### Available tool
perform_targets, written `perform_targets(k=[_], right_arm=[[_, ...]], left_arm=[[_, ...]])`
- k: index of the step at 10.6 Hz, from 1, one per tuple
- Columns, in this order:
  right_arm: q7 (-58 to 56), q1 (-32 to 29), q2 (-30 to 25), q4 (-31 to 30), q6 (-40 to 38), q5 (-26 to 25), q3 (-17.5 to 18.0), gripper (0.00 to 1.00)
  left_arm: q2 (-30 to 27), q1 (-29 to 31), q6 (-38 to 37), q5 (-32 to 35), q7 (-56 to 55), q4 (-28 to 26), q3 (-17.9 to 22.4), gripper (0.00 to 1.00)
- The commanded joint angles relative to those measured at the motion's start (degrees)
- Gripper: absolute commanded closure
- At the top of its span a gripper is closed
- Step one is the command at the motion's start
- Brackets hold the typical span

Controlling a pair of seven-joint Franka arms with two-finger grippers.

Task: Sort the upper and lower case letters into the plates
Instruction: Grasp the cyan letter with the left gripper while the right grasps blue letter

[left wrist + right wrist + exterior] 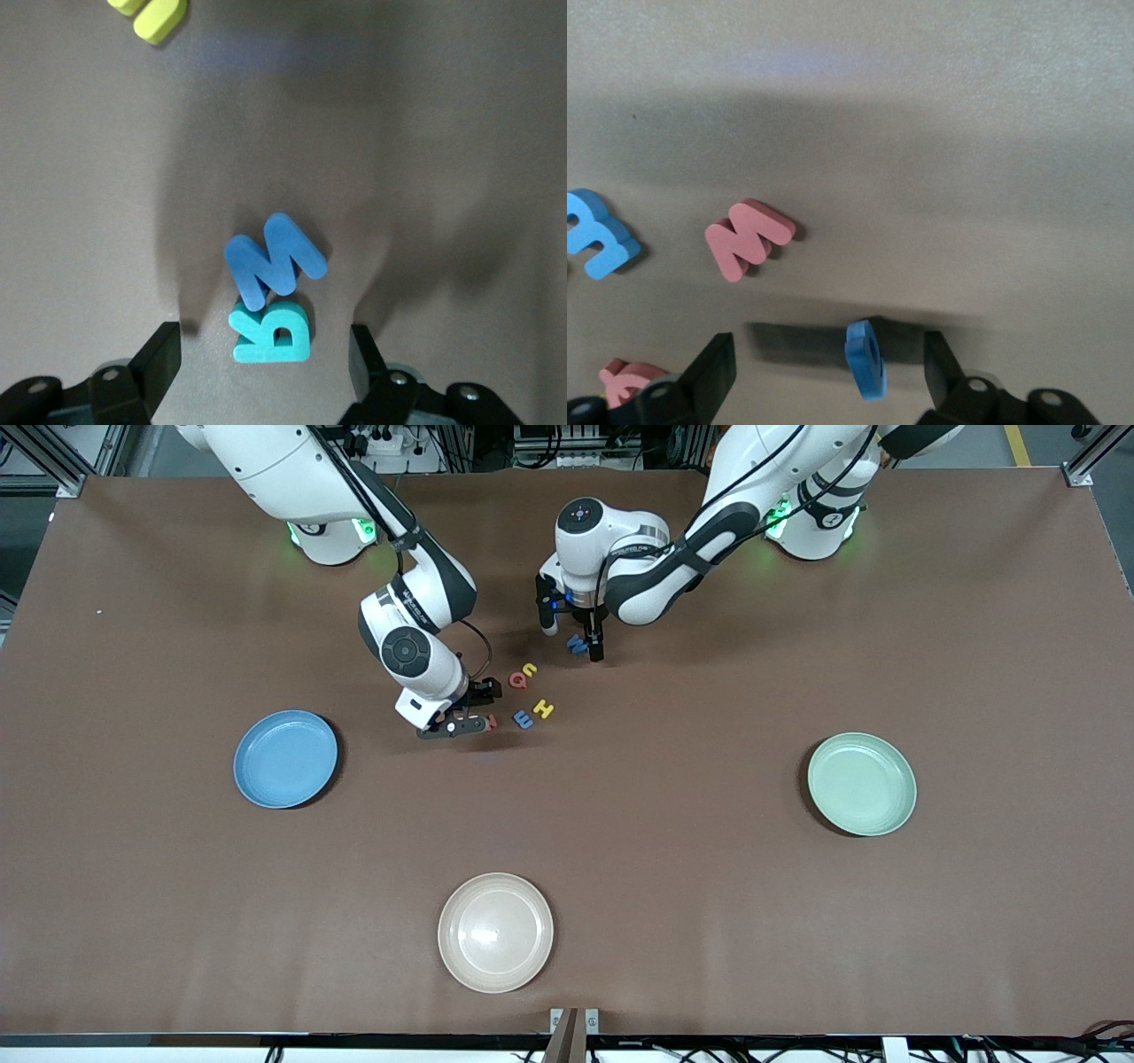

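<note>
Foam-like letters look light, stiff, easily tipped; left end effector (266, 359) wide astride blue M (275, 259) on teal letter (271, 336), right end effector (828, 367) wide around an on-edge blue letter (866, 359); pinch flat sides.

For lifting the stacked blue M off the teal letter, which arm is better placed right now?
Left. Its end effector is open and straddles the chunky blue M lying on the teal toy letter. The right end effector is open around a different small blue letter.

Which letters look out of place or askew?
Two things stand out. A blue M lies tilted on top of a teal letter, between the left claw's open fingers. A small blue letter stands on edge inside the open right claw.
</note>
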Motion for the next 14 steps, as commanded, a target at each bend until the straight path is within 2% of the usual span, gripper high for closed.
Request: perform_targets(k=[1, 3, 4, 5, 6, 7, 9, 12, 14], right_arm=[[1.38, 0.34, -0.31, -0.90, 0.16, -0.37, 0.06, 0.24], [1.38, 0.34, -0.39, -1.35, 0.16, -1.68, 0.06, 0.44], [1.38, 0.34, -0.39, -1.43, 0.16, -2.04, 0.06, 0.61], [1.03, 0.25, -0.48, -1.43, 0.08, -2.04, 0.06, 0.77], [0.94, -0.01, -0.57, -1.35, -0.45, -2.13, 0.06, 0.99], [0.94, -0.01, -0.66, -1.35, -0.71, -2.04, 0.06, 1.00], [0.94, -0.19, -1.01, -1.26, -0.89, -2.04, 0.06, 1.00], [0.41, -2.02, -4.68, 0.05, -7.02, -2.04, 0.06, 1.00], [-5.27, -7.36, -8.47, 0.49, -10.88, -1.78, 0.06, 1.00]], left_arm=[[0.66, -0.42, 1.59, 2.38, -2.38, 0.06, 0.38, 0.20], [0.92, -0.42, 2.11, 2.47, -2.38, 0.07, 0.38, 0.33], [1.01, -0.42, 2.11, 2.47, -2.47, 0.07, 0.38, 0.45], [1.10, -0.33, 2.11, 2.39, -2.56, 0.07, 0.47, 0.67], [1.01, -0.33, 2.11, 2.47, -3.43, -0.02, 1.34, 0.90], [0.84, -0.24, 2.03, 2.39, -3.87, -0.02, 1.79, 1.00], [-2.30, 0.81, 0.19, 1.34, -3.53, -0.28, 2.23, 1.00], [-12.23, 3.62, -7.44, -10.66, -2.65, -2.48, 1.70, 1.00], [-17.33, 7.38, -12.63, -17.53, -1.34, -1.43, 1.53, 1.00]])
